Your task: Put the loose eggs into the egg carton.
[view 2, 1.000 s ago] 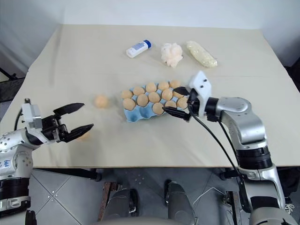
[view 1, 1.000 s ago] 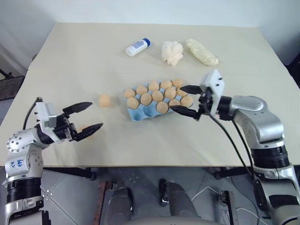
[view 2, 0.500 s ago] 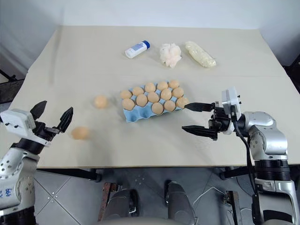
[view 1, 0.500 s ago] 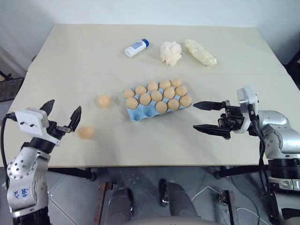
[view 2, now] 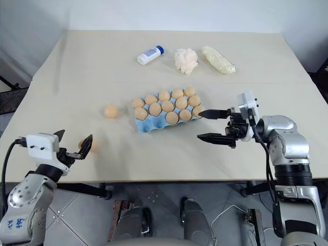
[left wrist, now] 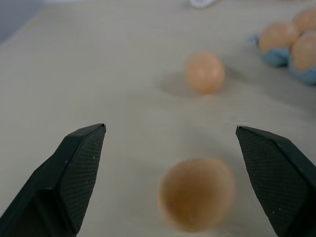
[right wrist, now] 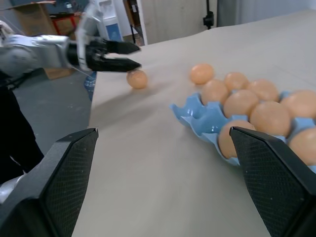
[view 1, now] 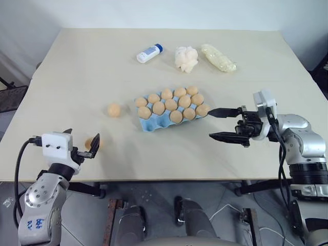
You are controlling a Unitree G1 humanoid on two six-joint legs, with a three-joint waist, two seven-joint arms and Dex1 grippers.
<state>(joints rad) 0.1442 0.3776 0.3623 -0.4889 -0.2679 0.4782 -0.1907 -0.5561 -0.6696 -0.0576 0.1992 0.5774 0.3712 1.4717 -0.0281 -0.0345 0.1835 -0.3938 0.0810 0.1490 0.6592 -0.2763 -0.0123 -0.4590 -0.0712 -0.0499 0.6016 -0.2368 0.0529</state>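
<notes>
The egg carton (view 1: 171,110) sits near the middle of the desk (view 1: 154,77), most cups filled, with empty blue cups at its near-left corner. Two loose eggs lie on the desk to the carton's left: one egg (view 1: 114,109) just clear of it, the other egg (left wrist: 196,192) further toward the near-left desk edge. The left gripper (left wrist: 182,173) is still above and short of this nearer egg, jaws wide and not yet bracketing it, probably coming in for a grasp from well above the desk. The right gripper (view 1: 221,123) hovers just right of the carton, jaws wide and empty, pointing at it.

That nearer egg lies close to the desk edge, so a nudge could roll it off. Bare desk lies between both eggs and the carton. The white bottle (view 1: 149,52), white wad (view 1: 186,57) and a pale bag (view 1: 219,57) lie well behind the carton, out of the way.
</notes>
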